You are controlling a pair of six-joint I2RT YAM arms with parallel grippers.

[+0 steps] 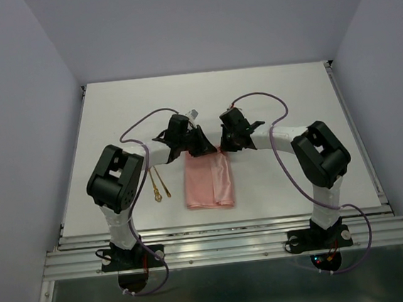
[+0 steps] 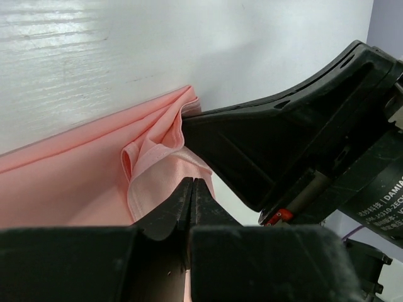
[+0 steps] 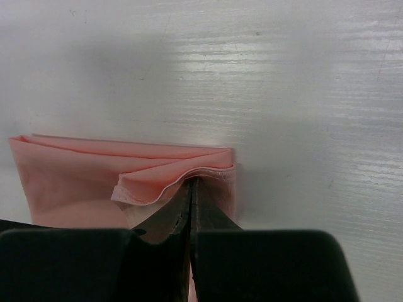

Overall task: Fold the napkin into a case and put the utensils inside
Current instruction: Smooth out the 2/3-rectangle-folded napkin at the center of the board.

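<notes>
Looking down from the top camera, you have the napkin (image 1: 208,186) lying mid-desk (image 1: 289,92) as a folded rectangle, its long axis running from the far side toward the arm bases. The left claw (image 1: 199,145) and right claw (image 1: 228,143) sit close together on its far edge. The utensils (image 1: 159,185) lie just left of the cloth, apart from it and roughly parallel to it, heads toward the near edge. From the left wrist, your left claw (image 2: 193,189) is pinched tight on a loose hemmed layer at the cloth's corner, and the other claw crowds in from the right, nearly touching. From the right wrist, the right claw (image 3: 191,196) is likewise clamped on the top layers at the folded corner, and the napkin (image 3: 75,176) spreads left with its edges fairly square. This looks like the narrowing fold. To do it well, move both claws together at the same low height so the sheeny cloth doesn't slip or skew. Lay the edge parallel to the long axis, leaving a strip the utensils can slide into.
</notes>
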